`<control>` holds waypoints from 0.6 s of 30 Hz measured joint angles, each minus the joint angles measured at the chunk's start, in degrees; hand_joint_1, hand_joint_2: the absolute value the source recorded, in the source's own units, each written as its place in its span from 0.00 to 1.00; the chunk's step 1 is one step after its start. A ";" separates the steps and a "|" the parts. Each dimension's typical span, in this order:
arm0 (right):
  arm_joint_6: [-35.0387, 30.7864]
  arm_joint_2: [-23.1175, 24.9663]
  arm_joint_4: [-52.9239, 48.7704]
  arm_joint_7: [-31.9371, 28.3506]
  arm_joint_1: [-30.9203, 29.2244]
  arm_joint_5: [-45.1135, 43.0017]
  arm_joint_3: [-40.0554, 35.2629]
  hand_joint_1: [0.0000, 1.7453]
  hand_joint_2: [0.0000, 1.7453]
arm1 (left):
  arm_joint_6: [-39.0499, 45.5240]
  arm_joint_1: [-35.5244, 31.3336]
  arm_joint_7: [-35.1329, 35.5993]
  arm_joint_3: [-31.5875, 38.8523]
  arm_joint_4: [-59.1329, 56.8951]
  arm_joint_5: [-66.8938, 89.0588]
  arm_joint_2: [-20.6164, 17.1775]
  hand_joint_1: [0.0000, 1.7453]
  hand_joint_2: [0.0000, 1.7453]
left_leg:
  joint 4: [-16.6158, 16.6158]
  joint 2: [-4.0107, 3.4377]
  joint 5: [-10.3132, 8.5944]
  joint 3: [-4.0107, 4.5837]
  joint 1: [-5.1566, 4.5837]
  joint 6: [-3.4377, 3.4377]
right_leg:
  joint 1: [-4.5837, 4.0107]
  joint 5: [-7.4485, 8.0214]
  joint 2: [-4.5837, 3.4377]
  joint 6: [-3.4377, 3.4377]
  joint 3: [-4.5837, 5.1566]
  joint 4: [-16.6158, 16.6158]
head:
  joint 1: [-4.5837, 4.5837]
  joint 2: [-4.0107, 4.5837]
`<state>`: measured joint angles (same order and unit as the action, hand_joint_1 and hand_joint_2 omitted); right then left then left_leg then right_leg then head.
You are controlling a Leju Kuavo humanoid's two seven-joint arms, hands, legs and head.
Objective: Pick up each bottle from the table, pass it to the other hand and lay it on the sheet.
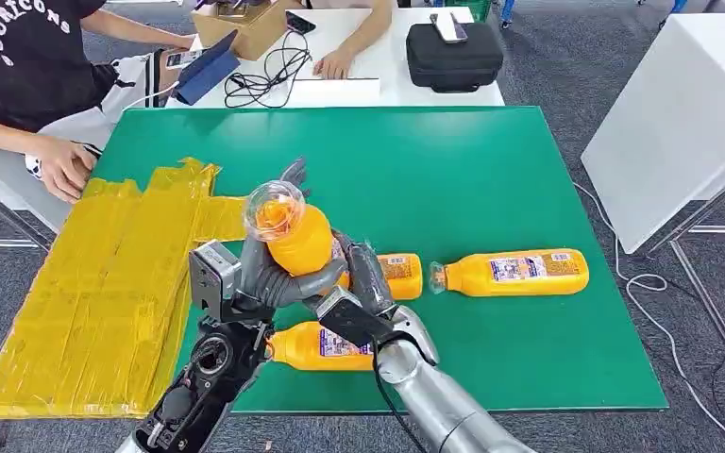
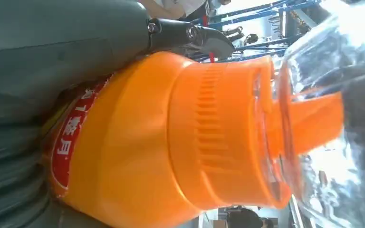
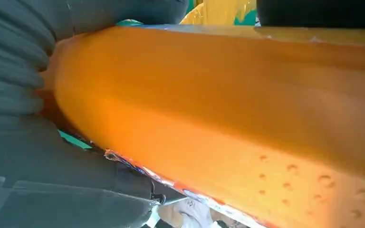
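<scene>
- Bottle (image 1: 295,236), orange with a clear domed cap, stands raised above the green table (image 1: 491,160) at mid-handover, cap upward, both hands around it.
- Yellow sheet (image 1: 104,293) lies at the table's left edge, its near part hanging past the green; a person's hand (image 1: 61,168) rests by its far corner.
- Left hand (image 1: 264,278) wraps its fingers around the bottle's upper body from the sheet side; the left wrist view shows the thumb pressed on the label.
- Right hand (image 1: 363,283) grips the same bottle from the other side, fingers closed on its base end.
- Judging by the full orange fill, it is fairly heavy, and the smooth plastic is likely slippery; the ribbed shoulder below the cap offers better purchase than the cap, which looks thin.
- Second bottle (image 1: 326,347) lies under the hands; a third (image 1: 404,276) and fourth (image 1: 514,272) lie rightward.
</scene>
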<state>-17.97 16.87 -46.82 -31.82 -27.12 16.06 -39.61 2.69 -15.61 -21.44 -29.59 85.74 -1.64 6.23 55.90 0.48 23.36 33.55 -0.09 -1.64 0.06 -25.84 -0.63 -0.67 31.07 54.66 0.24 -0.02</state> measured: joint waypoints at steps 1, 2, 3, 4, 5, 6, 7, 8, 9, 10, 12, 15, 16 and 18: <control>0.13 -0.09 0.00 0.00 -0.10 -0.13 -0.28 1.00 1.00 | 0.15 0.01 -0.04 0.00 0.00 0.00 -0.15 0.00 1.00 | 0.00 0.00 0.00 0.00 0.00 0.00 | 0.00 0.00 0.00 0.00 0.00 0.00 | -0.04 0.00; 0.15 -0.26 0.00 0.00 -0.21 -0.33 -0.59 1.00 1.00 | 0.39 0.07 -0.11 0.00 0.02 0.00 -0.20 0.00 1.00 | 0.00 0.00 0.00 0.00 0.00 0.00 | 0.01 0.00 0.00 0.00 0.00 0.00 | 0.00 0.00; 0.17 -0.41 -0.04 0.00 -0.28 -0.72 -0.96 1.00 1.00 | 0.63 0.17 -0.17 0.00 0.02 0.00 -0.30 0.00 1.00 | 0.00 0.00 0.00 0.00 0.00 0.00 | 0.00 0.00 0.00 0.00 -0.01 0.00 | -0.02 0.00; 0.15 -0.50 -0.11 0.00 -0.28 -1.03 -1.22 1.00 1.00 | 0.77 0.24 -0.20 0.00 0.04 0.00 -0.35 0.88 1.00 | 0.00 0.01 0.00 0.00 0.00 0.00 | 0.00 0.00 0.00 0.00 0.00 0.00 | -0.02 0.00; 0.15 -0.61 -0.13 0.00 -0.28 -1.40 -1.46 1.00 1.00 | 0.90 0.35 -0.28 0.00 0.09 0.00 -0.44 0.99 1.00 | 0.00 0.01 0.00 0.00 0.00 0.00 | 0.00 0.00 0.00 0.00 -0.01 0.00 | -0.02 0.00; 0.13 -0.70 -0.13 -0.09 -0.29 -1.79 -1.83 1.00 1.00 | 1.00 0.48 -0.37 0.00 0.22 0.00 -0.50 0.99 1.00 | 0.00 0.00 0.00 0.00 0.00 0.00 | 0.00 0.00 0.00 0.00 0.00 0.00 | 0.00 0.00; 0.11 -0.76 -0.15 -0.22 -0.29 -2.14 -2.10 1.00 1.00 | 1.05 0.61 -0.46 0.00 0.39 0.00 -0.63 0.99 1.00 | 0.00 0.00 0.00 0.01 0.00 0.00 | 0.00 0.00 0.00 0.00 0.00 0.00 | -0.02 0.00; 0.09 -0.79 -0.20 -0.31 -0.29 -2.34 -2.21 1.00 1.00 | 1.16 0.78 -0.55 0.02 0.55 0.02 -0.70 0.99 1.00 | 0.00 0.00 0.00 0.01 0.00 0.00 | 0.00 0.00 0.00 0.00 0.00 0.00 | -0.02 0.00; 0.04 -0.81 -0.35 -0.44 -0.26 -2.54 -2.34 1.00 1.00 | 1.42 1.02 -0.70 0.11 0.81 0.11 -0.76 0.99 1.00 | 0.00 0.00 0.00 0.01 0.00 0.00 | 0.00 0.00 0.00 0.00 0.01 0.00 | -0.02 0.00; 0.02 -0.81 -0.48 -0.55 -0.23 -2.64 -2.47 1.00 1.00 | 1.55 1.27 -0.81 0.18 1.07 0.20 -0.76 0.99 1.00 | 0.00 0.00 0.00 0.01 0.00 0.00 | 0.00 0.00 0.00 0.00 0.01 0.00 | 0.00 0.00; 0.00 -0.94 -0.68 -0.63 -0.22 -2.84 -2.73 1.00 1.00 | 1.62 1.55 -0.92 0.31 1.44 0.20 -0.79 0.99 1.00 | 0.00 0.01 0.00 0.01 0.00 0.00 | 0.00 0.00 0.00 0.00 0.00 0.00 | -0.02 0.00; 0.00 -0.98 -0.81 -0.63 -0.22 -2.86 -2.91 1.00 1.00 | 1.62 1.74 -0.96 0.44 1.68 0.20 -0.79 0.99 1.00 | 0.00 0.01 0.00 0.01 0.00 0.00 | 0.00 0.00 0.00 0.00 0.00 0.00 | 0.00 0.00; 0.00 -0.98 -0.81 -0.68 -0.21 -2.86 -2.91 1.00 1.00 | 1.62 1.81 -0.94 0.46 1.79 0.20 -0.81 0.99 1.00 | 0.00 0.00 0.00 0.01 0.00 0.00 | 0.00 0.00 0.00 0.00 0.00 0.00 | -0.02 0.00; 0.00 -0.98 -0.92 -0.70 -0.21 -2.86 -2.97 1.00 1.00 | 1.62 1.84 -0.96 0.46 1.90 0.20 -0.81 0.99 1.00 | 0.00 0.01 0.00 0.01 0.00 0.00 | 0.00 0.00 0.00 0.00 0.00 0.00 | -0.02 0.00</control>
<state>-17.97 15.89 -47.74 -32.52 -27.33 13.20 -42.58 4.31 -13.77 -22.40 -29.14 87.65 -1.44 5.42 55.90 0.49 23.36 33.56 -0.09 -1.64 0.05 -25.85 -0.63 -0.67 31.07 54.66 0.22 -0.02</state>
